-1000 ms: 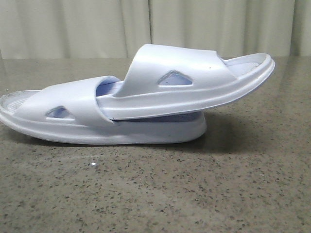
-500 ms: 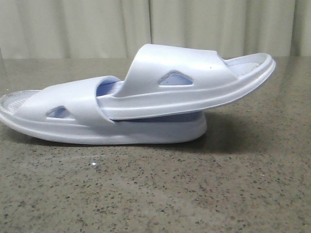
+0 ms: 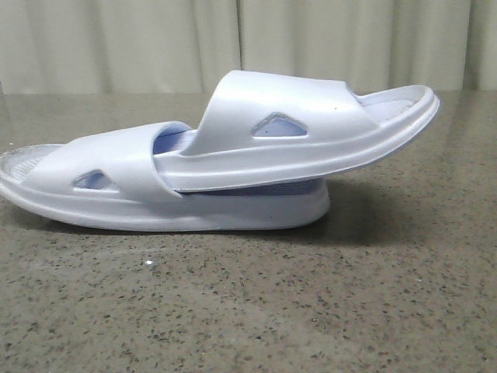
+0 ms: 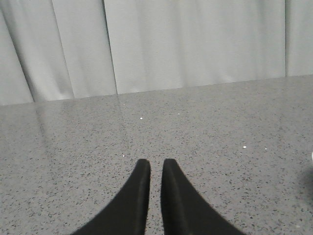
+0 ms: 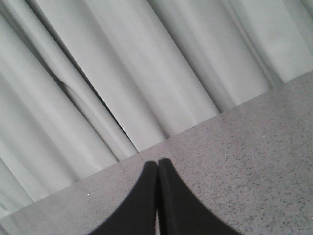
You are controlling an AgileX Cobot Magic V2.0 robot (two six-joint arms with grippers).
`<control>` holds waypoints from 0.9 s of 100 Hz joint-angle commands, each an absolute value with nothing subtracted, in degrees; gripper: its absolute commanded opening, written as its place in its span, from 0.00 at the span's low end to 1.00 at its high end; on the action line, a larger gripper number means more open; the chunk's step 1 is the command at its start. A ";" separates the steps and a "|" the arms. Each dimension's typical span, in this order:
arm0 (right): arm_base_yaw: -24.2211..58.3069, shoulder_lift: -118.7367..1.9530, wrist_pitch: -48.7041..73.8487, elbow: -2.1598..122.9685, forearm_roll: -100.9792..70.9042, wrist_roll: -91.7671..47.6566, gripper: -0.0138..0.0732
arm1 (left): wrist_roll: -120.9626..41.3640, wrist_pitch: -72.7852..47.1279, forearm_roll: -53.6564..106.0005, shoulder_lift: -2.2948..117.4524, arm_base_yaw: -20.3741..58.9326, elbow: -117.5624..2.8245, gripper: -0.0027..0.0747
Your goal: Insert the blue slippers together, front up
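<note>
The blue slippers (image 3: 217, 163) sit in the middle of the front view, on the gray counter (image 3: 311, 311). One slipper lies flat. The other is pushed under its strap and tilts up toward the upper right of the frame, with nothing under its raised end.

That top slipper could slide back out or tip to the side, because only the strap holds it. A bump from an arm would likely do it.

The slippers look soft and foamy, with smooth, wide straps, little triangle holes in the sides and thick soles. Thin ridges show on the darker blue inside. The counter is hard, speckled stone.

The left claw (image 4: 155, 169) is almost closed, with just a thin gap, and holds nothing. The right claw (image 5: 157, 169) is pressed closed and holds nothing too.
</note>
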State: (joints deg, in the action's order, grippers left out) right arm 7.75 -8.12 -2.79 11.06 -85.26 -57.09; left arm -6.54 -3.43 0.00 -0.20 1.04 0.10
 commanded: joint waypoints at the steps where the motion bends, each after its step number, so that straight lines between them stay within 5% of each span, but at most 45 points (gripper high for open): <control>1: 7.66 -8.56 -3.48 12.54 -85.04 -57.90 0.04 | -5.81 0.58 0.60 -1.92 0.89 0.59 0.06; 90: 7.66 -8.56 -8.11 12.46 -82.82 -58.03 0.04 | -5.81 0.58 0.60 -1.92 0.89 0.59 0.06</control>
State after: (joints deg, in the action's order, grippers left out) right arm 7.75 -8.12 -4.37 11.06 -84.68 -57.09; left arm -6.40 -3.56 0.00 -0.20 1.04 0.10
